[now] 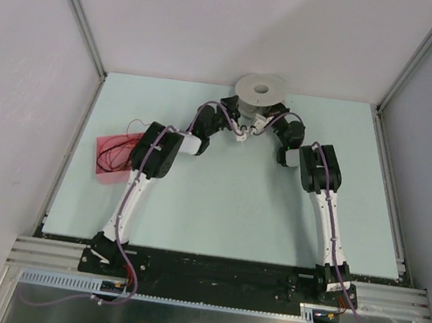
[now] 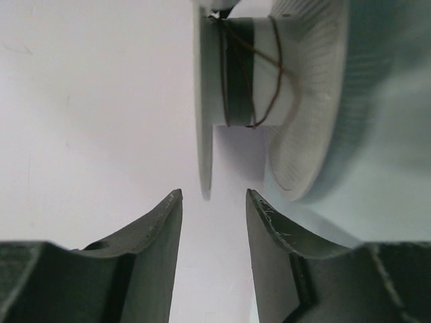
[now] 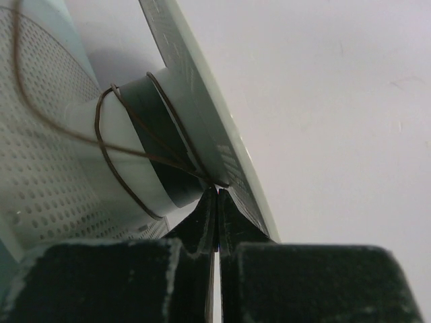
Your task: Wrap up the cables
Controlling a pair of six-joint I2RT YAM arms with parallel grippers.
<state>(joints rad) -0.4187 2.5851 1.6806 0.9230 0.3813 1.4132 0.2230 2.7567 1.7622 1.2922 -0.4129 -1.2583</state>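
Wire on the reel: a hair-thin dark cable (image 3: pixel 100 131) makes a few slack, crossing turns around the hub (image 3: pixel 131 111) of a pale grey spool (image 1: pixel 260 88) at the far edge of the table (image 1: pixel 226 203). A dark band also circles the hub; we cannot tell whether it is tight-wound wire or tape. The strands converge at the tips of the right gripper (image 3: pixel 217 195), whose jaws are clenched, apparently pinching the cable just beside the inner face of one flange. The left gripper (image 2: pixel 213 202) faces the spool from the other side with its jaws parted and nothing between them, the thin flange edge in line with the gap ahead. Well apart, at the left of the table, more loose strands (image 1: pixel 118 149) curl over a pink sheet (image 1: pixel 107 173).

We judge that the winding is only begun. To do this step well, the right pinch should hold firm so the turns cannot spring off, while the left jaws take the free run of wire close to the hub rather than the flange. Each new turn is best laid snug beside the last, under light, steady tension.
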